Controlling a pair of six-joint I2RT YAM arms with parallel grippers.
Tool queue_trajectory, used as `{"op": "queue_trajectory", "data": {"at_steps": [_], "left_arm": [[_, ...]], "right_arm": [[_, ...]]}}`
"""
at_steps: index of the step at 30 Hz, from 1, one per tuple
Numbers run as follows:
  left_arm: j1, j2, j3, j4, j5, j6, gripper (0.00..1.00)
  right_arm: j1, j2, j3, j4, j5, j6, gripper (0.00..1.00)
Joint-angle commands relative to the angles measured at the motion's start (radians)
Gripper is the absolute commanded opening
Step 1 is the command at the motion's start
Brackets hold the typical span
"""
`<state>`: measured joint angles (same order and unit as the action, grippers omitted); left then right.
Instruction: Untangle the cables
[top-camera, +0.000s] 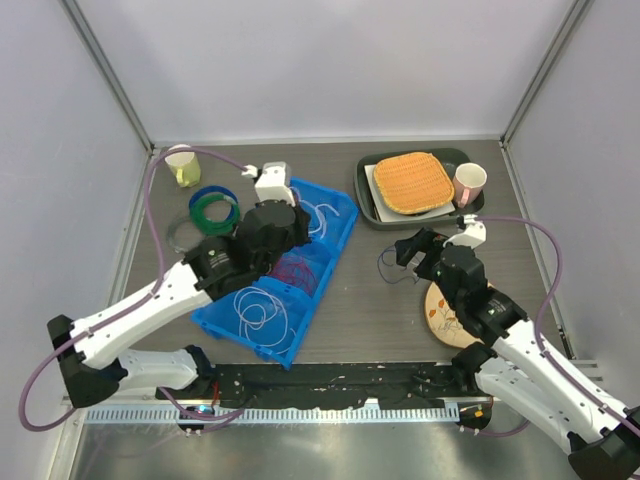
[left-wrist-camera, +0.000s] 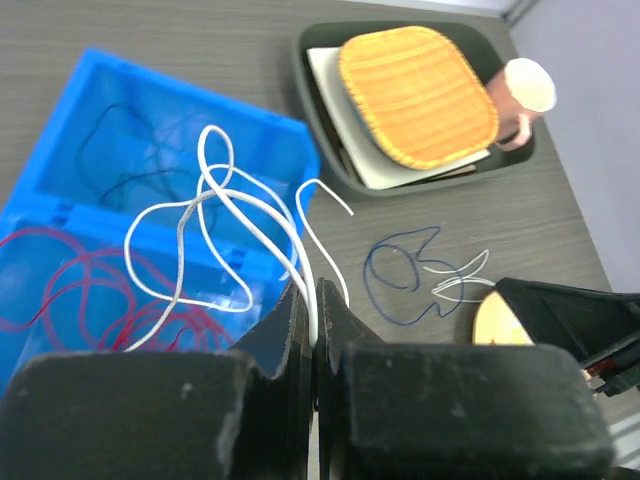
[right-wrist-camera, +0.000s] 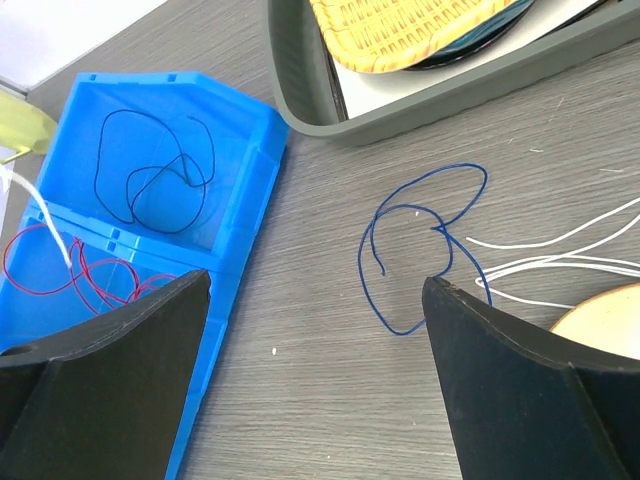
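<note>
white cable (left-wrist-camera: 212, 130) | pinched in left end effector (left-wrist-camera: 312, 300) | blue cable (right-wrist-camera: 462, 166) loose beneath wide right end effector (right-wrist-camera: 316, 282)

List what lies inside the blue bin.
The bin holds a black wire in its far compartment, a red wire in the middle, and a white wire nearest. From above, the left arm hides part of the middle and far compartments.

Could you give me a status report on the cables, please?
Left gripper shut on white cable. Right gripper open above blue cable on table. Grey tray close behind.
</note>
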<state>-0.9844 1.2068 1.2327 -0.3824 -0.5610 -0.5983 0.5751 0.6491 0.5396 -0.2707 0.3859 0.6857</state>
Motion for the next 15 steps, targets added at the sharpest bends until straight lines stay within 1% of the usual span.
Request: {"op": "queue_trajectory", "data": {"at_steps": [1, 3, 4, 6, 8, 9, 10, 12, 13, 14, 15], "left_arm": [[0.001, -0.113, 0.038, -0.291, -0.160, -0.224, 0.00], [0.001, -0.156, 0.004, -0.341, -0.154, -0.273, 0.00], [0.000, -0.202, -0.033, -0.357, -0.146, -0.284, 0.00], [0.000, -0.242, -0.059, -0.444, -0.136, -0.354, 0.00], [0.001, -0.295, -0.094, -0.492, -0.084, -0.360, 0.00], [0.000, -0.309, -0.101, -0.504, -0.050, -0.353, 0.00], [0.001, -0.338, -0.110, -0.513, 0.028, -0.344, 0.00], [0.001, -0.368, -0.121, -0.539, 0.102, -0.330, 0.00], [0.000, -0.409, -0.136, -0.544, 0.136, -0.318, 0.00], [0.001, -0.429, -0.148, -0.532, 0.194, -0.310, 0.00], [0.000, -0.453, -0.162, -0.523, 0.213, -0.304, 0.00]], "right_arm": [[0.005, 0.023, 0.006, 0.047, 0.015, -0.009, 0.92], [0.005, 0.037, 0.007, 0.054, -0.013, -0.014, 0.92], [0.005, 0.053, 0.010, 0.059, -0.024, -0.017, 0.92], [0.005, 0.069, 0.013, 0.062, -0.036, -0.020, 0.92], [0.005, 0.090, 0.014, 0.061, -0.039, -0.023, 0.92], [0.006, 0.095, 0.019, 0.061, -0.048, -0.023, 0.92], [0.003, 0.101, 0.020, 0.062, -0.059, -0.031, 0.92], [0.005, 0.110, 0.028, 0.062, -0.090, -0.040, 0.91], [0.005, 0.113, 0.029, 0.061, -0.096, -0.046, 0.91], [0.005, 0.118, 0.030, 0.062, -0.096, -0.048, 0.91], [0.005, 0.119, 0.030, 0.062, -0.097, -0.048, 0.91]]}}
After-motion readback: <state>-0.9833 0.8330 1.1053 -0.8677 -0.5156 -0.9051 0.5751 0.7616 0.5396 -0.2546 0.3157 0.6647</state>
